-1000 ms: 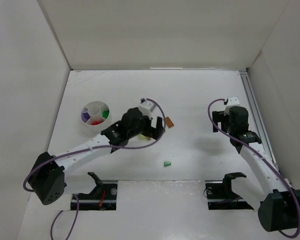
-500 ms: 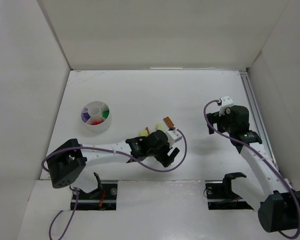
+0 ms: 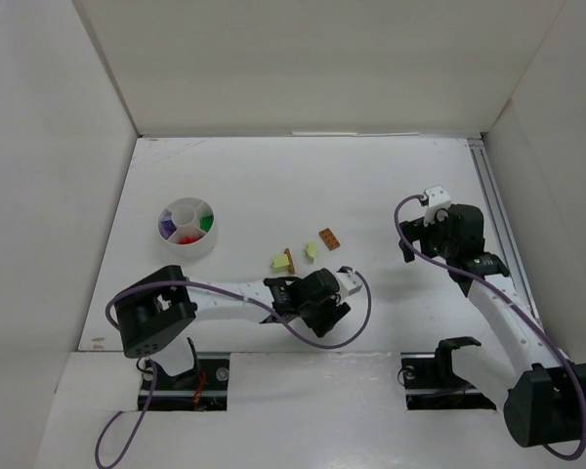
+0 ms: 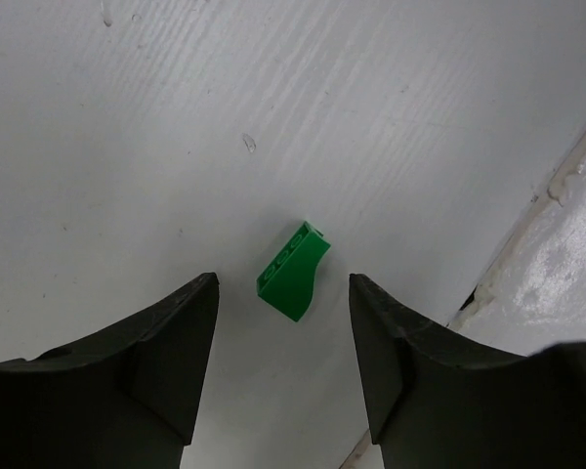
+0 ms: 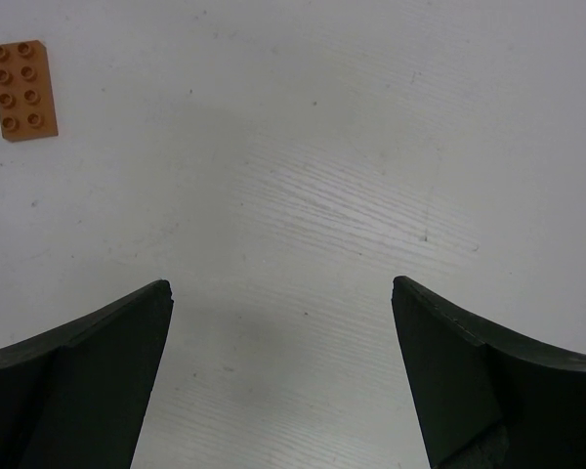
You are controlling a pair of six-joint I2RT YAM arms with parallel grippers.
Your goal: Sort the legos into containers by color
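In the left wrist view a small green lego lies on the white table just ahead of my left gripper. The jaws stand apart on either side of it without touching it. From above, the left gripper hangs low near the front ledge and hides that brick. Two pale yellow-green legos, a thin brown one and an orange-brown brick lie mid-table. The round white container holds purple, red and green pieces. My right gripper is wide open over bare table, with the orange-brown brick far to its upper left.
A raised white ledge runs along the table's front edge, close to the right of the left fingers. White walls enclose the table at the left, back and right. A metal rail runs along the right side beside the right arm.
The left arm swung from the mid-table legos back toward the front edge, over the green brick, and its jaws narrowed. The right arm drifted slightly left.
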